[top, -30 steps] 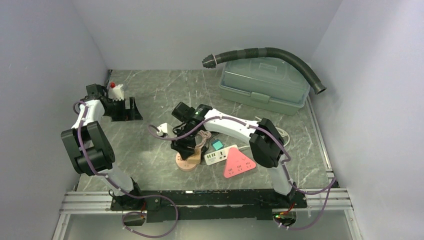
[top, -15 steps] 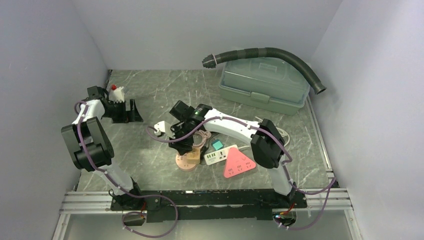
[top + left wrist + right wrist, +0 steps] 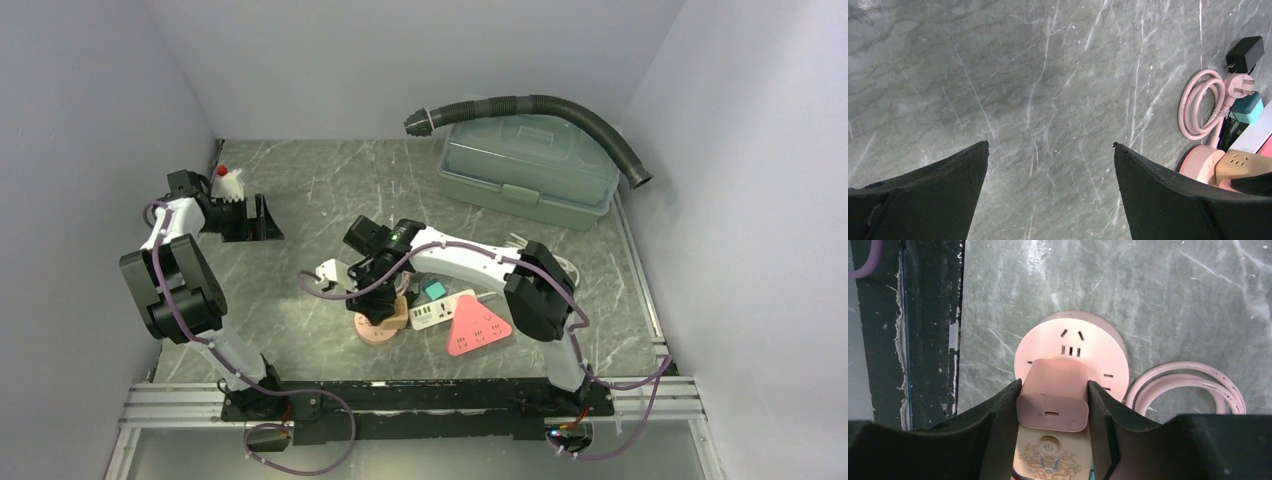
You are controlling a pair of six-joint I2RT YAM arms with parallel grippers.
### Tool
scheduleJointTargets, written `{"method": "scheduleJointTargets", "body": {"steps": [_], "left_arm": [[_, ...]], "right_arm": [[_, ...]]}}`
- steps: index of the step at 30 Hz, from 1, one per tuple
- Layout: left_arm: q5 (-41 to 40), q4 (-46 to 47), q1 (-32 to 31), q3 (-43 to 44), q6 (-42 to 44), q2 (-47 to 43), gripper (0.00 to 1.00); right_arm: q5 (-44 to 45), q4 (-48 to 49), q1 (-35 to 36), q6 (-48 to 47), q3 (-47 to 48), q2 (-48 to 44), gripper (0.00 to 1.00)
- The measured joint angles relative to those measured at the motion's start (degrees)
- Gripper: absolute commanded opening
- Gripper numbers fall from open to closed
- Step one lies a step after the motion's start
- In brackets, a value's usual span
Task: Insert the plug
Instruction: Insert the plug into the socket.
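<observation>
My right gripper [image 3: 1054,385] is shut on a pink charger plug [image 3: 1053,396], one finger on each side of it, its port end facing the camera. The plug's far end sits over the near part of a round pink socket [image 3: 1070,347]. Its prongs are hidden, so I cannot tell whether they touch the slots. In the top view the right gripper [image 3: 375,290] hangs over the round socket [image 3: 376,327]. My left gripper [image 3: 1050,145] is open over bare table at the far left [image 3: 255,215], nothing between its fingers.
A beige strip with a dragon print [image 3: 1050,460] lies under the plug. A pink cord coil [image 3: 1188,385] lies to the right. A white strip [image 3: 432,312], a pink triangular strip [image 3: 478,330], a green toolbox [image 3: 530,170] and a black hose [image 3: 540,105] are nearby.
The right gripper, still holding the plug, has shifted slightly toward the near edge, over the round socket. The left arm has barely moved.
</observation>
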Motion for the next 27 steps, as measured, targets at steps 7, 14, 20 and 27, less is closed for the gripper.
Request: {"method": "scheduleJointTargets", "body": {"steps": [7, 14, 20, 27], "left_arm": [[0.79, -0.13, 0.33, 0.04, 0.42, 0.00, 1.00], [1.31, -0.15, 1.09, 0.11, 0.57, 1.11, 1.00], [1.60, -0.15, 1.42, 0.11, 0.59, 1.60, 1.00], [2.01, -0.15, 1.97, 0.11, 0.61, 1.77, 1.00]], "right_arm": [[0.87, -0.24, 0.98, 0.04, 0.00, 0.00, 0.03], [2.58, -0.13, 1.55, 0.20, 0.72, 0.52, 0.02], [3.91, 0.00, 1.66, 0.22, 3.08, 2.03, 0.02], [3.91, -0.04, 1.66, 0.22, 4.24, 3.56, 0.02]]}}
